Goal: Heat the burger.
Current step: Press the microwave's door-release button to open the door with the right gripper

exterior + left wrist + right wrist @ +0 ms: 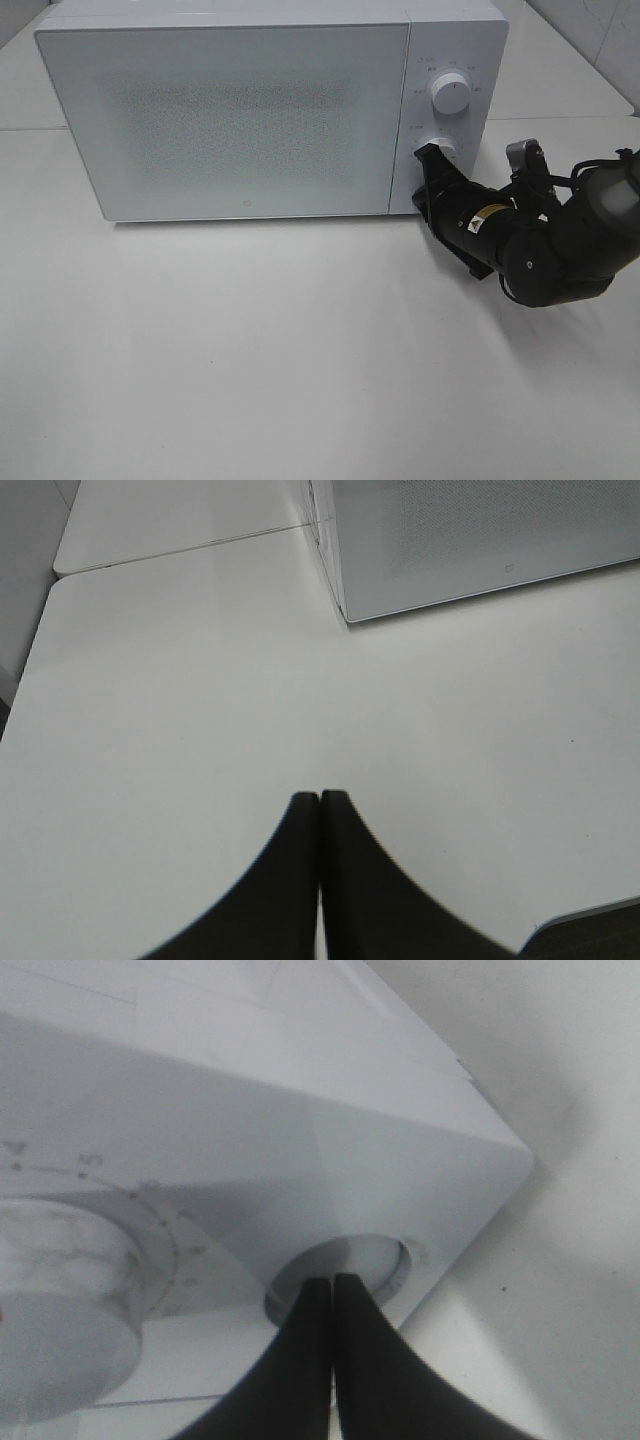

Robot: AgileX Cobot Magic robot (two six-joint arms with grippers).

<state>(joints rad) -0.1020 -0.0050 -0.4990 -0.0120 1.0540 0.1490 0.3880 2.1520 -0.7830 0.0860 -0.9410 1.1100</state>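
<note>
The right gripper has its jaws pressed shut. The two black fingers meet along a thin seam with nothing between them. Their tips lie at the near rim of a small round button set into the control panel of the white microwave, close to the panel's lower outer corner. Whether the tips actually press the button cannot be told. Just to one side of the jaws, and nearer the wrist camera, stands a large white dial ringed by a printed scale. Behind the jaws, the black right arm slants back over the bench at the microwave's front corner.

The microwave door is shut and lies off to the side of the right jaws, past the dial. Its speckled front gives no sight of the inside. The burger appears in none of the views, so its place cannot be told.

The left gripper also has its jaws closed on nothing, fingertip against fingertip, over bare white bench. The microwave's front bottom corner lies well ahead of these tips and off to one side.
</note>
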